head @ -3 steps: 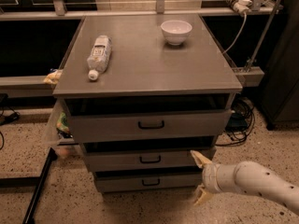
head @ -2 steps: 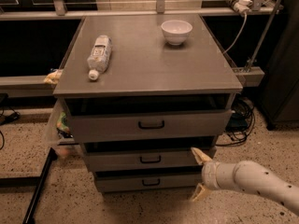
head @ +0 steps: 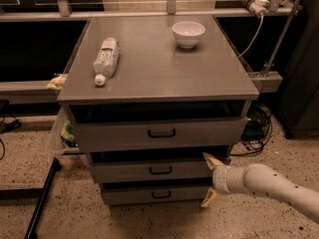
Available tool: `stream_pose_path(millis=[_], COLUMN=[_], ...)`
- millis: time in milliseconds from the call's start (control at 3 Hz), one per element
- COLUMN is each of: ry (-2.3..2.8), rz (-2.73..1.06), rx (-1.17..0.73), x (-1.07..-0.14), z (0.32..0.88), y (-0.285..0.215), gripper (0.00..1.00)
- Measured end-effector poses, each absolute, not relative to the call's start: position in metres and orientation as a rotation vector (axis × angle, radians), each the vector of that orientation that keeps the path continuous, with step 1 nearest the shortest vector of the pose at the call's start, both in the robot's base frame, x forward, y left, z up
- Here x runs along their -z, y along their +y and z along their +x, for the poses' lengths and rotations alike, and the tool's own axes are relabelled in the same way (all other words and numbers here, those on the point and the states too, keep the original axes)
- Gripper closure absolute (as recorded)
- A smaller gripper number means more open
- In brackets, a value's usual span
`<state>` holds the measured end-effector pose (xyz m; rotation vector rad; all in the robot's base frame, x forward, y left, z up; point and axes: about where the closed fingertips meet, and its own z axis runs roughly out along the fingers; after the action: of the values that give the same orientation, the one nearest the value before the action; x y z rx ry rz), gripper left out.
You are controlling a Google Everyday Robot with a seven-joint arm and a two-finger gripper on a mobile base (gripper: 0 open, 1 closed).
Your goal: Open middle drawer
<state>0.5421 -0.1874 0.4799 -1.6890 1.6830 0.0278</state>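
The middle drawer [head: 124,171] is the second of three fronts in the grey cabinet [head: 209,131], with a small black bar handle [head: 160,170] at the centre of its front. The gripper [head: 210,179] is at the cabinet's right front corner, level with that drawer's right end. Its jaws are spread apart, one tip by the drawer's upper right edge and the other lower, holding nothing. On the cabinet's tabletop [head: 164,68] a plastic bottle [head: 106,59] lies at the left and a white bowl [head: 188,34] stands toward the back right.
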Motion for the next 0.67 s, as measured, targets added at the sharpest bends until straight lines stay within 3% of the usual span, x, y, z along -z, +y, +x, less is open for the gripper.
stream_pose_path(millis=[667], ry=[1.727], rz=[-1.723], rx=[-0.051], x=[-0.457], z=[0.576], y=[-0.189], gripper=[0.00])
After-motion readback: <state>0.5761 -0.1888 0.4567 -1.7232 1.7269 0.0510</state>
